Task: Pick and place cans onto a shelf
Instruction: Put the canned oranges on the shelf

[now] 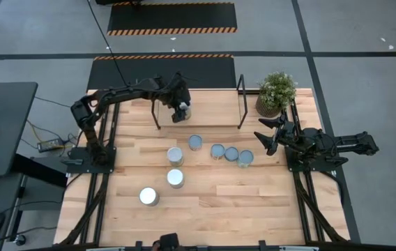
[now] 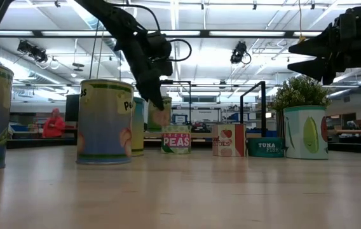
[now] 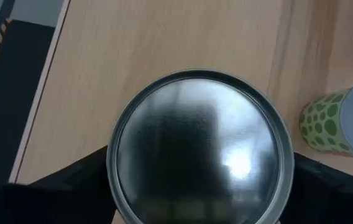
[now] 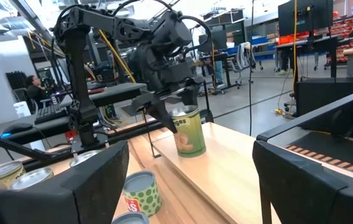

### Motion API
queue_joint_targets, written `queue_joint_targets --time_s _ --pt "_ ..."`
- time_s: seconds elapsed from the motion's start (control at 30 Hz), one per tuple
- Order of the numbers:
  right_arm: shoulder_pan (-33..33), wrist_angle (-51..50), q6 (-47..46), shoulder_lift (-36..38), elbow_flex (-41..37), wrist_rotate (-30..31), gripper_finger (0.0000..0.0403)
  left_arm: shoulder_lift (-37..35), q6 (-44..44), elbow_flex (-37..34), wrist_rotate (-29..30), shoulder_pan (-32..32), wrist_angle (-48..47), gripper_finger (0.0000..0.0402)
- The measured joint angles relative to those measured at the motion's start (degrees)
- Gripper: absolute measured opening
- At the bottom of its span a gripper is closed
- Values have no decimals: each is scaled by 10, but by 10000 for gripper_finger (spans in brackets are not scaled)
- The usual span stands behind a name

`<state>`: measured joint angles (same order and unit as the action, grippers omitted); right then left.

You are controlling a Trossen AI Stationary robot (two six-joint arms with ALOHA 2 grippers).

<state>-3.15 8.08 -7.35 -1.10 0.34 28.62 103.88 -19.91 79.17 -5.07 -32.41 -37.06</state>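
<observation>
The step in hand looked like the placing of one can: the left gripper [image 1: 180,108] was over the shelf [image 1: 205,115] at the tabletop's far edge, its fingers opening around a green-labelled can [image 4: 189,130], whose shiny round top [image 3: 198,146] filled the left wrist view. In the right wrist view the can's base seemed to sit on or just above the shelf board, upright; I could not tell whether it touched. The next move probably called for lifting clear without tipping it. The left arm reached from the table's left edge, elbow high, wrist pointing down. The right gripper [image 1: 270,137] waited near the right edge beside the potted plant [image 1: 276,93], fingers spread, holding nothing. The other cans [image 1: 196,143] stood mid-table.
</observation>
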Motion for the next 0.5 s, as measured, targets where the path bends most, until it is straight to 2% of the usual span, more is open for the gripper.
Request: queue_joint_targets --time_s 0.2,0.33,0.5 --pt "0 0 0 0 0 0 349 6 -3 -3 33 9 -11 392" --pt "0 0 0 0 0 0 349 5 -17 -3 47 15 -14 394" --pt "0 0 0 0 0 0 349 -5 -43 -3 96 25 -18 394"
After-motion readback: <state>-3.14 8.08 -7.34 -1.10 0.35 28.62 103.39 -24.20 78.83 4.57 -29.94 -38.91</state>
